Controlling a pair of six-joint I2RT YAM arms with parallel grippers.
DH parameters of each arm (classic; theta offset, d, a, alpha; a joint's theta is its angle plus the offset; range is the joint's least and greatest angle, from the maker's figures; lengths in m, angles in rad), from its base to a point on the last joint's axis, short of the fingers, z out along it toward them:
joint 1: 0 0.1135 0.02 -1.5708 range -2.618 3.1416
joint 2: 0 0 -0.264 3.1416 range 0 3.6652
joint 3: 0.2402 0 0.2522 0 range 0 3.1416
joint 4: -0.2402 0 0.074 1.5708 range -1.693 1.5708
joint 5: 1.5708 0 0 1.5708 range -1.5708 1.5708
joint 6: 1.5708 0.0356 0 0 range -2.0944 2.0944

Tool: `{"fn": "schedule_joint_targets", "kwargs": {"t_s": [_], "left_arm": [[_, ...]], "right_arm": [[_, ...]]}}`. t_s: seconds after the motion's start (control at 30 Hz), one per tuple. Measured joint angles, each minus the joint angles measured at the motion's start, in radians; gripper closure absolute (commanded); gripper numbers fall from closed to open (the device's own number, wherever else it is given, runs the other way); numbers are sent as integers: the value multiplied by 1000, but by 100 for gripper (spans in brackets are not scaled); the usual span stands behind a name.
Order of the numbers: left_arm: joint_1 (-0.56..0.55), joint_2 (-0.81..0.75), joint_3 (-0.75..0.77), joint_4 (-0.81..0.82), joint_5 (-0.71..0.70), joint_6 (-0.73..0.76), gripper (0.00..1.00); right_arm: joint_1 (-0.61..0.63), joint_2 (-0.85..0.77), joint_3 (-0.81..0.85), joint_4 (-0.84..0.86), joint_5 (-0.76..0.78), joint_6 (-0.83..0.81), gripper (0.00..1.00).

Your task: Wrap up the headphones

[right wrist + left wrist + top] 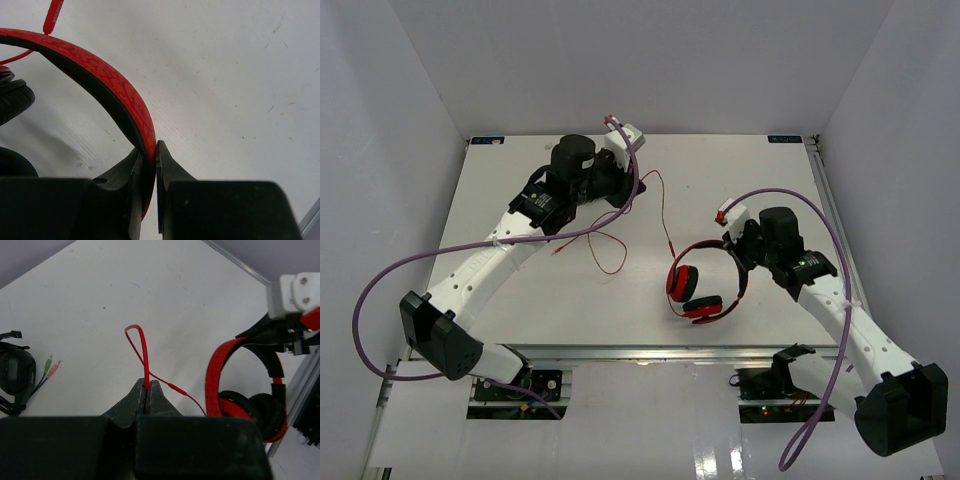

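The red headphones [700, 290] sit right of centre on the white table [560, 300], their black-padded cups toward the front. My right gripper [150, 147] is shut on the red headband [120, 95], pinching it between both fingers; from above the right gripper [740, 250] stands at the band's far end. The thin red cable [665, 215] runs from the headphones across the table to the back left. There my left gripper [148, 384] is shut on the cable, a small loop [137, 340] standing out past the fingertips. The headphones [235, 390] show at the right of the left wrist view.
Black headphones [15, 372] with green and pink plugs [50, 365] lie at the left of the left wrist view, near the back left of the table. A purple hose [630, 160] hangs over each arm. The table's right rail [830, 200] runs beside the right arm.
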State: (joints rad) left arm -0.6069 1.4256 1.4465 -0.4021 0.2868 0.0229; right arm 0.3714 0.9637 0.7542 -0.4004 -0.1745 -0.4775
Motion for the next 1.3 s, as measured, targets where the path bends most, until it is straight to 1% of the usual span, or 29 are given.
{"fn": "schedule_joint_targets", "kwargs": {"t_s": [0.07,0.27,0.57,0.8,0.93,1.07,1.17,1.3], "left_arm": [[0,-7,10,-20,17,-32,100],[-4,-16,40,-90,72,-108,100],[-7,-15,101,-168,198,-188,100],[-10,-15,106,-225,309,-228,100],[-10,-9,114,-237,341,-252,100],[-10,23,151,-243,370,-280,100],[-10,34,169,-249,385,-299,100],[-10,39,207,-285,359,-302,100]], "right_arm": [[0,41,3,34,43,40,92],[1,131,53,81,110,134,92],[5,231,141,157,155,251,92],[11,319,193,186,163,329,92],[24,339,232,189,149,359,92],[47,366,273,197,140,377,92],[59,376,278,202,137,378,92],[61,372,266,215,135,355,92]]}}
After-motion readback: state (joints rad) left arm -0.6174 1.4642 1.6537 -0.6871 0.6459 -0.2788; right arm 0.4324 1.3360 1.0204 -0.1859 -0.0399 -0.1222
